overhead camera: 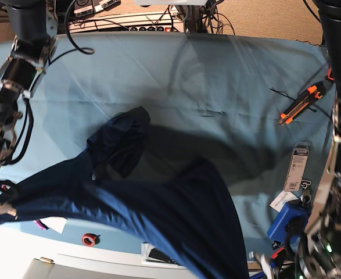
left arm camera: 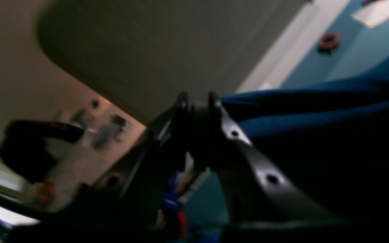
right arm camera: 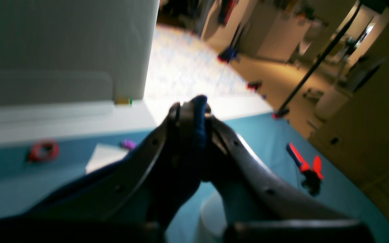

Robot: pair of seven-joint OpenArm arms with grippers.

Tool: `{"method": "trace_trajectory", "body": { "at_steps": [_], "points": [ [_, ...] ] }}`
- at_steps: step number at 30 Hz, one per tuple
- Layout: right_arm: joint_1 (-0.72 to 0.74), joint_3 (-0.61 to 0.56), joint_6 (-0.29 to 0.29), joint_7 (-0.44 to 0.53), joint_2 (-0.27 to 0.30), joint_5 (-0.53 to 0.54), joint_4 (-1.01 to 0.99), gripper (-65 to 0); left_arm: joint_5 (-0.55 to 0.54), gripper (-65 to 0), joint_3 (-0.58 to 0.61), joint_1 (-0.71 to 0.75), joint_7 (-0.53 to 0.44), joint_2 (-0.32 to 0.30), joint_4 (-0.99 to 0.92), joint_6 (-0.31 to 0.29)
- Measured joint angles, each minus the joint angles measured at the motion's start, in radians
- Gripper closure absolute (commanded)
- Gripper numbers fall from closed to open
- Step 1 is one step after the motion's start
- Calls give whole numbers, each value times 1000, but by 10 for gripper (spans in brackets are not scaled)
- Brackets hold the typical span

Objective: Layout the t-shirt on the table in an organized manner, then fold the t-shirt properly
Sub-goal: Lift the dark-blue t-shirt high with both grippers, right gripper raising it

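The wide rectangular table (overhead camera: 216, 75), draped in smooth light teal-blue cloth, fills the base view. Across its near half stretches the large dark navy-blue heathered fabric t-shirt (overhead camera: 176, 226), pulled taut into a long band that runs from the table's left edge toward the near right, lifted off the cloth and casting a broad shadow on it. One sleeve-like flap (overhead camera: 121, 142) of it hangs crumpled toward the table's middle.

The right gripper (right arm camera: 194, 113) has its dark perforated metal fingers pressed together on a fold of the t-shirt, blue fabric bunching out between the tips. The left gripper (left arm camera: 198, 101) likewise pinches the t-shirt's edge, the cloth running away from its tips in a stretched sheet.

On the table's right side lies an orange-and-black hand tool (overhead camera: 301, 103); nearer, a grey packaged item (overhead camera: 297, 168) lies flat. Near the table's front edge, beside the t-shirt, sit a white sheet of paper (right arm camera: 105, 156), a small red ring (overhead camera: 89, 239) and a tiny purple object (right arm camera: 128, 144).
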Motion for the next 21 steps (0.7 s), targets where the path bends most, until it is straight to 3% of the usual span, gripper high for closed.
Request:
{"method": "trace_trajectory", "body": {
  "at_steps": [5,15,21],
  "points": [
    [87,2,0,20,1,0,-115,0,-4,0,0,-87,0,-54,2,44],
    [261,2,16,73,0,51,-324,0,-30,0,0,-193,-7,-187,3,45],
    [346,1,42,83,-2,87,-332,0,-30,0,0,-206,-13,-224,3,46]
  ]
}}
